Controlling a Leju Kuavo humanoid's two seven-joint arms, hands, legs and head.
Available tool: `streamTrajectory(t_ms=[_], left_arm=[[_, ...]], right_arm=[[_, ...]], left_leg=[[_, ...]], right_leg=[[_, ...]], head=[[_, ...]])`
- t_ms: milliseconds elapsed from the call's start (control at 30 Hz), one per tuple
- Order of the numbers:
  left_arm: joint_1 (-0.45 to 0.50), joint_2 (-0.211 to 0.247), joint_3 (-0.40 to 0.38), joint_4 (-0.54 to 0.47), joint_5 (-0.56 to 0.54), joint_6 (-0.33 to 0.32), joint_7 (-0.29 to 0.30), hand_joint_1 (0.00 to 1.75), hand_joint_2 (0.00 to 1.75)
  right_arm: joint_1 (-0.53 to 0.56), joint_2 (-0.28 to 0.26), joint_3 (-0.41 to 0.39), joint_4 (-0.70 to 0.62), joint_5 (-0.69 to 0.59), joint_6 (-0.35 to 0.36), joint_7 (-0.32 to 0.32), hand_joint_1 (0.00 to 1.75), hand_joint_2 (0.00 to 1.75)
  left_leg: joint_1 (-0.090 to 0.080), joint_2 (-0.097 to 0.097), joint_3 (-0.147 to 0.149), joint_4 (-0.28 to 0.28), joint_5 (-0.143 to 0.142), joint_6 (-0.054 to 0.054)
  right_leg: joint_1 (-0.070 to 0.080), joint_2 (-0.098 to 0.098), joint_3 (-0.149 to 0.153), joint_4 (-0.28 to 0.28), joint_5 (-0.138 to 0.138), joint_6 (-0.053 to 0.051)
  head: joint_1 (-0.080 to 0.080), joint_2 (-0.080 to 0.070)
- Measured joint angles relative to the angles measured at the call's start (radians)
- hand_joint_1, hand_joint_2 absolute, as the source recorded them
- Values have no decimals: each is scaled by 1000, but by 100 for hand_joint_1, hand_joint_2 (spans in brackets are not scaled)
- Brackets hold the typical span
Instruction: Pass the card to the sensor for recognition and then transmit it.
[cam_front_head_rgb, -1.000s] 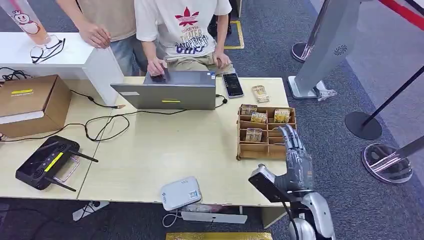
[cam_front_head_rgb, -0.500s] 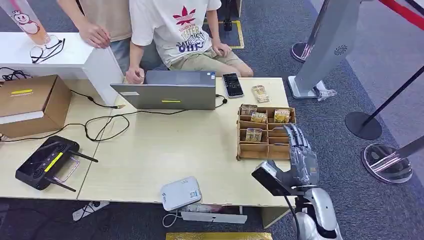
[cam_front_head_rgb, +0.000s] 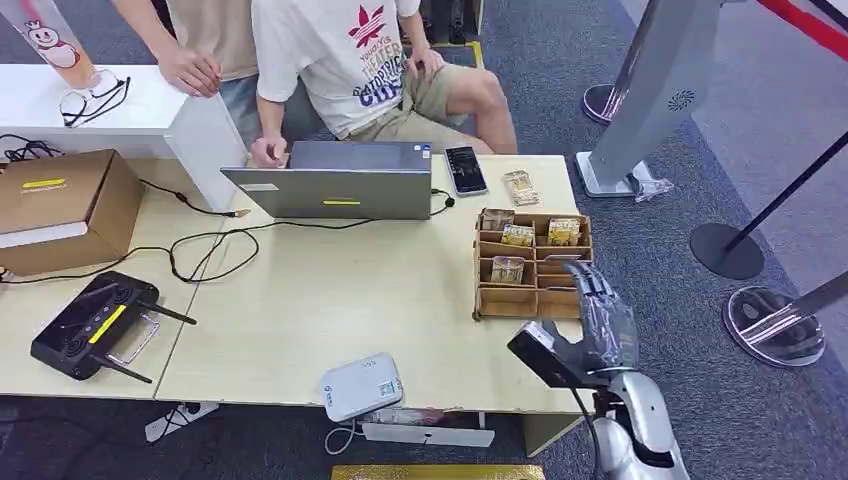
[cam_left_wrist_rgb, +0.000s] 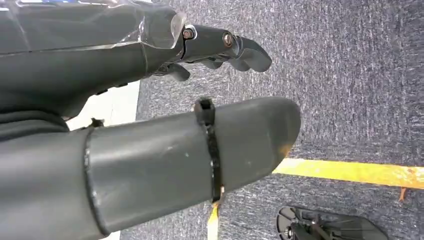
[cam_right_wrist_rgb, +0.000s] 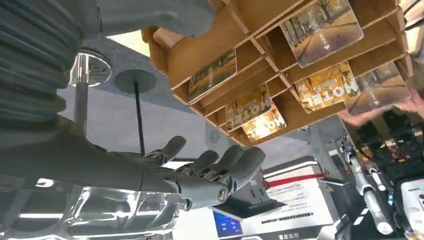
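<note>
**Thin cards in a slotted rack, right hand empty beside it**

Pale wood surface (cam_front_head_rgb: 330, 290) over dark grey carpet, with two people at its far side behind a laptop (cam_front_head_rgb: 335, 180). On its right end stands a wooden rack (cam_front_head_rgb: 530, 265) of small compartments, several of them holding a card (cam_front_head_rgb: 507, 269) propped on edge; the right wrist view shows yellow-toned printed faces reading "MOTEL". A white sensor (cam_front_head_rgb: 362, 386) sits at the near edge, well apart from the rack, its cable hanging below.

The right hand (cam_front_head_rgb: 598, 320) hovers just beside the rack's near right corner, fingers (cam_right_wrist_rgb: 220, 165) stretched out and slightly apart, holding nothing. The left hand (cam_left_wrist_rgb: 165, 100) points at the carpet, thumb and fingers apart, also empty.

The cards look light, thin, stiff and glossy, so likely slippery and apt to twist in a loose pinch. They lean in narrow slots with much of their faces standing proud of the dividers, which is probably the place to take hold: thumb on one face, a finger on the other. The rack itself looks light enough to slide or tip if pushed, so the pull likely needs to run upward along the slot, not sideways. A grip near one end would leave the flat face free to lay on the sensor
</note>
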Motion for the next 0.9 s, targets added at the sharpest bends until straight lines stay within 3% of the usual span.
streamTrajectory(t_ms=[133, 200, 600, 667, 900], left_arm=[[0, 1, 0, 0, 0, 3, -1, 0, 0], [0, 2, 0, 0, 0, 3, -1, 0, 0], [1, 10, 2, 0, 8, 3, -10, 0, 0], [1, 10, 6, 0, 9, 3, -10, 0, 0], [1, 11, 16, 0, 10, 3, -14, 0, 0]], right_arm=[[-12, -8, 0, 32, -1, 0, -4, 51, 175], [-16, -11, 1, 43, -3, -1, -4, 51, 175], [-81, -30, 31, 121, -23, 2, -23, 56, 175], [-92, -33, 36, 134, -31, 3, -25, 70, 175], [-130, -48, 48, 180, -57, 0, -37, 77, 175]], left_leg=[[0, 0, 0, 0, 0, 0], [0, 0, 0, 0, 0, 0], [0, 0, 0, 0, 0, 0], [0, 0, 0, 0, 0, 0], [0, 0, 0, 0, 0, 0]], right_leg=[[0, 0, 0, 0, 0, 0], [0, 0, 0, 0, 0, 0], [0, 0, 0, 0, 0, 0], [0, 0, 0, 0, 0, 0], [0, 0, 0, 0, 0, 0]], head=[[0, 0], [0, 0], [0, 0], [0, 0], [0, 0]])
